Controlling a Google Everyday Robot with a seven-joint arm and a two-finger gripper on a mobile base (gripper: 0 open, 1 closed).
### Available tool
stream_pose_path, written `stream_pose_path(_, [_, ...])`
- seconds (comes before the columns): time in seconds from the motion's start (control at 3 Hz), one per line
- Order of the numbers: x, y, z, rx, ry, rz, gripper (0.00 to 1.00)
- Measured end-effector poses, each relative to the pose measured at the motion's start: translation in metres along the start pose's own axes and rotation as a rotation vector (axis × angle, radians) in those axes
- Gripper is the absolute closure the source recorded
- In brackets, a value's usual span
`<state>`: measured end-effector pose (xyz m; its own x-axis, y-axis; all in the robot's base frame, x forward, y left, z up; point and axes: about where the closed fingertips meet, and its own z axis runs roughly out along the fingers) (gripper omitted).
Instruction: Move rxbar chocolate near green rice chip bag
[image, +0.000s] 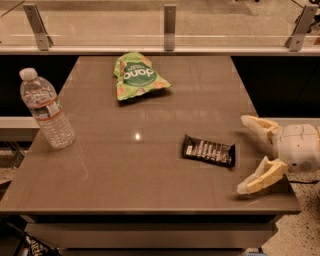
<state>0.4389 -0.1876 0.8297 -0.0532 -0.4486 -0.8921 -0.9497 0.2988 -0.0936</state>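
The rxbar chocolate (208, 150), a flat black wrapper with white lettering, lies on the brown table (125, 170) right of centre. The green rice chip bag (137, 76) lies flat at the table's far middle, well apart from the bar. My gripper (245, 155) comes in from the right edge, just right of the bar, with its two cream fingers (262, 176) spread wide and nothing between them. It is not touching the bar.
A clear plastic water bottle (46, 109) stands upright near the table's left edge. A glass railing with metal posts (170, 20) runs behind the table. The table's front edge and right edge are close to the gripper.
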Motion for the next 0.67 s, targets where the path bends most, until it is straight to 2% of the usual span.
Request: stream_pose_path(0.67, [0.004,0.010,0.031,-0.051,-0.057,-0.011,0.00])
